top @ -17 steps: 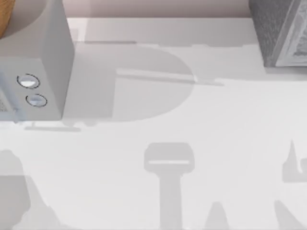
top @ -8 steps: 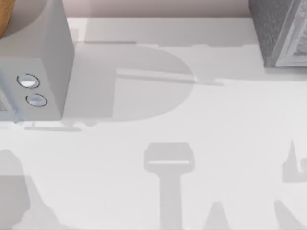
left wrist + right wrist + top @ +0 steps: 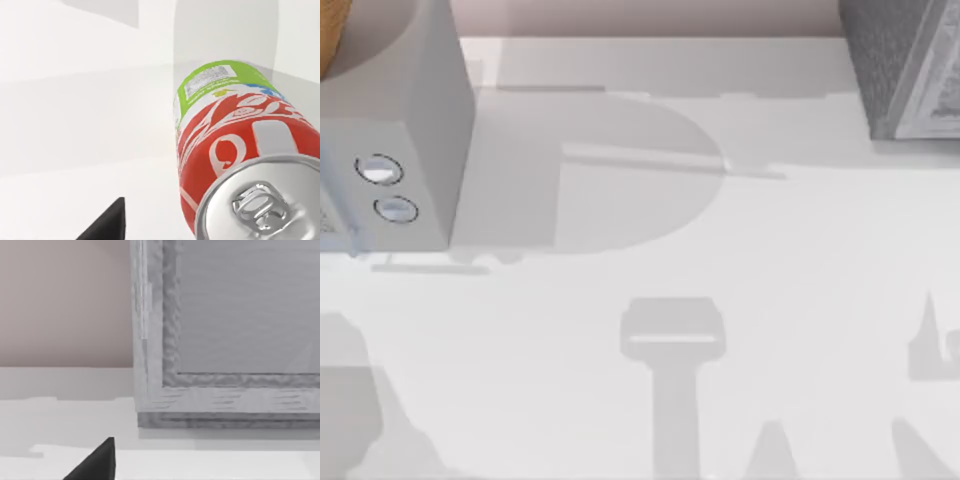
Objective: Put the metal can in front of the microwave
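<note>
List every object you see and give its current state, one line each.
metal can: upright on the table, ungripped, tab unopened.
microwave: at the table's left, dials facing front, nothing set before it.
speckled grey box: standing at the far right corner.
left pincer: beside the can.

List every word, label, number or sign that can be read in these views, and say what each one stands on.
No text here reads as clear words.
Metal can, white script on the red band: stylised, cut off by the frame, not readable.
Metal can, white label panel on the green band: print too small to read.
Microwave, front by the two dials: no legible marking.
Speckled grey box, pale side panel: pattern too blurred to read.
</note>
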Robot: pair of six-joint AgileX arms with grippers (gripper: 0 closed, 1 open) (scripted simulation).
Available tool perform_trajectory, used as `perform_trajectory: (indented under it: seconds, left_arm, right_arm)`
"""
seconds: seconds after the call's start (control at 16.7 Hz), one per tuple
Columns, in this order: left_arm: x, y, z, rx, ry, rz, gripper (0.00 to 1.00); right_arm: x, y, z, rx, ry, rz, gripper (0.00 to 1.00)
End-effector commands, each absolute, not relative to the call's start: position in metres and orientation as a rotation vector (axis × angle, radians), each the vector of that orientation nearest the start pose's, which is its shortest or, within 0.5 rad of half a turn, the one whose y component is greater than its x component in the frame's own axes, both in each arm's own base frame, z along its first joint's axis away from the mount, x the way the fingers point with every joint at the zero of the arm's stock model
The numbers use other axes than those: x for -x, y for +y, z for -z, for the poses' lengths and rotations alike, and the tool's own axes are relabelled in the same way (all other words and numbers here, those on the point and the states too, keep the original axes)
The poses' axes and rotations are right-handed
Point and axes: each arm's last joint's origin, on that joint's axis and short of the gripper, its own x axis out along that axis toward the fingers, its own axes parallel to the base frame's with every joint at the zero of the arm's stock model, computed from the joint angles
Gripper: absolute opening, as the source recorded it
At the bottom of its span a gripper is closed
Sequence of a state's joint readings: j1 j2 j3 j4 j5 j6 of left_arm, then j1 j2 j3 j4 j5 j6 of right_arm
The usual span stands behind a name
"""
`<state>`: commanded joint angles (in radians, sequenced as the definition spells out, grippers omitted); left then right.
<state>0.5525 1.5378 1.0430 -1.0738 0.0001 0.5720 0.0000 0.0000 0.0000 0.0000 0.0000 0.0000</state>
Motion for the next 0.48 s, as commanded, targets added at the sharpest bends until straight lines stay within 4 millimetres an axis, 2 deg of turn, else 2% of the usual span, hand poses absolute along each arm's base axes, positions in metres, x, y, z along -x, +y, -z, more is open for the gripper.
perform_trajectory:
  seconds: [0.3,0.48]
  left_arm:
    - [-0.222,0.139,-0.202,-0.017,1.569,0.015,1.00]
    - [-0.223,0.140,-0.219,-0.016,1.571,0.016,1.00]
  right_arm:
    - [-0.106,-0.001,-0.160,0.000,0.000,0.000,1.00]
    - [-0.106,-0.001,-0.160,0.000,0.000,0.000,1.00]
